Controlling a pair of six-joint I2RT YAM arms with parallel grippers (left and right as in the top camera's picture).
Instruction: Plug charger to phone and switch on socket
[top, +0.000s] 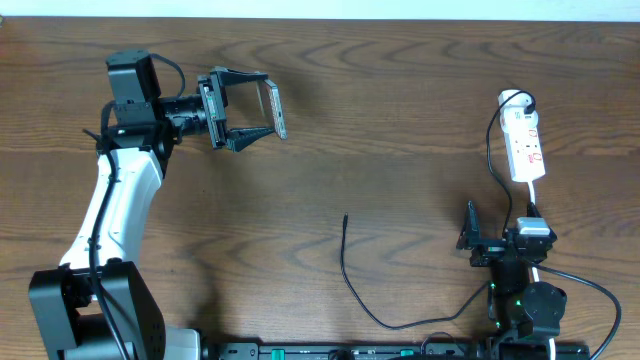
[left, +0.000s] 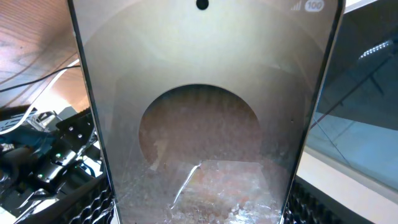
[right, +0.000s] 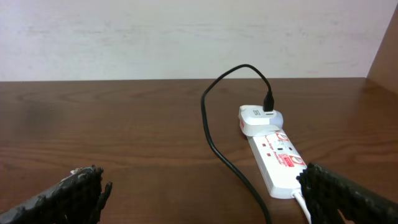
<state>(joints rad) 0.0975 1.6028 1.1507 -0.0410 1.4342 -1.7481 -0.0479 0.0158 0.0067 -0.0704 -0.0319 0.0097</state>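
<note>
The left claw (top: 256, 108) is closed on the phone (top: 278, 110), which is held on edge above the tabletop (top: 400, 90), well to the left. In the left wrist view the phone fills the frame between the two pads (left: 93, 208). The right claw (top: 470, 238) is spread wide and nothing is held in it. Between its fingers (right: 74, 193) wood, cable, the white socket and the wall behind are seen.

The charger (top: 352, 285) lies loose on the tabletop. Its connector tip (top: 345, 218) is near the middle, well apart from the phone and from both claws. Its other end is seen entering the white plug (right: 258, 118) at the far end of the socket (top: 525, 140), which lies beyond the right claw.

The task is judged to be at an early stage. The phone is in hand, but the connector has not been grasped or inserted. Whether the socket is switched on cannot be told.

Open tabletop is left between the connector tip and the phone, so either could be brought to the other unhindered. The socket sits near the right and far edges. The cable's slack runs close to the near edge beside the right arm's base, where it could be caught.
</note>
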